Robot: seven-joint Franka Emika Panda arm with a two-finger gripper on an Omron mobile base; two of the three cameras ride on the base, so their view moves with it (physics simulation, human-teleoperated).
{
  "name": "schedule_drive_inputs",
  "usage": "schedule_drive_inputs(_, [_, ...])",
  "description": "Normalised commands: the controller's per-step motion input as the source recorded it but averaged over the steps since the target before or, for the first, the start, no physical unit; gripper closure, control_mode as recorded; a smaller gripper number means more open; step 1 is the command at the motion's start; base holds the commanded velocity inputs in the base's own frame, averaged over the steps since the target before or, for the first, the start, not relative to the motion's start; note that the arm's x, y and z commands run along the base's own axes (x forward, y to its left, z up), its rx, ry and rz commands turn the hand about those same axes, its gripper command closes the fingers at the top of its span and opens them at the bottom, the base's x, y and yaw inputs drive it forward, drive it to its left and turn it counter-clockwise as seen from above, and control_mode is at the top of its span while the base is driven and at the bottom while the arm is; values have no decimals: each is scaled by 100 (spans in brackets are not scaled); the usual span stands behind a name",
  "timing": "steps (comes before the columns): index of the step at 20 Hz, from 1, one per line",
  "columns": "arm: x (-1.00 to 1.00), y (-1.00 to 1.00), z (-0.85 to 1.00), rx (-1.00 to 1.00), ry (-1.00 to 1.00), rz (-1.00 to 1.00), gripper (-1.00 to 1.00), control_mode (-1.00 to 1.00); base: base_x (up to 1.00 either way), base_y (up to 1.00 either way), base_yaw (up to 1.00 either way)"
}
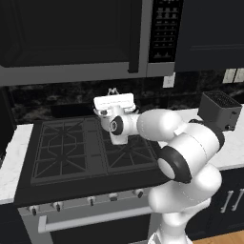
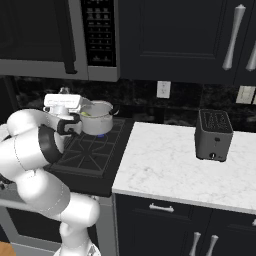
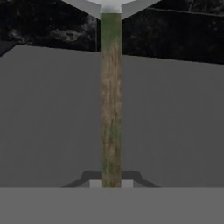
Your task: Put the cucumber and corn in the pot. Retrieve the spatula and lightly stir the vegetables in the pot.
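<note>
The spatula's thin brownish handle (image 3: 110, 100) runs straight away from my hand to its light-grey blade (image 3: 111, 5), which the frame's top edge cuts off. My gripper (image 3: 110, 181) is shut on the near end of that handle. Seen from the base, the gripper (image 1: 113, 93) (image 2: 64, 92) is raised over the back of the stove, just left of the pot (image 2: 98, 118). The shiny steel pot stands on a rear burner, with something yellow-green showing inside its rim. I cannot make out the cucumber and the corn separately.
The black stovetop (image 1: 71, 147) has grates over its burners. A microwave (image 1: 71, 38) hangs low above it. A dark toaster (image 2: 214, 135) stands on the white marble counter (image 2: 165, 165) to the right. Dark backsplash lies close behind the pot.
</note>
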Motion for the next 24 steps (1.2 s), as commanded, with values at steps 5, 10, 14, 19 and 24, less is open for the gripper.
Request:
schedule_drive_inputs(5, [21, 1, 13, -8, 21, -14, 100, -100, 0, 0, 0])
schedule_drive_inputs(10, [9, -2, -12, 3, 33, -13, 100, -100, 0, 0, 0])
schedule_drive_inputs(14, [21, 0, -3, 2, 18, -5, 100, -100, 0, 0, 0])
schedule_drive_inputs(19, [7, 0, -42, 0, -3, 0, 100, -100, 0, 0, 0])
schedule_drive_inputs(24, [7, 0, -36, -3, -18, 0, 100, -100, 0, 0, 0])
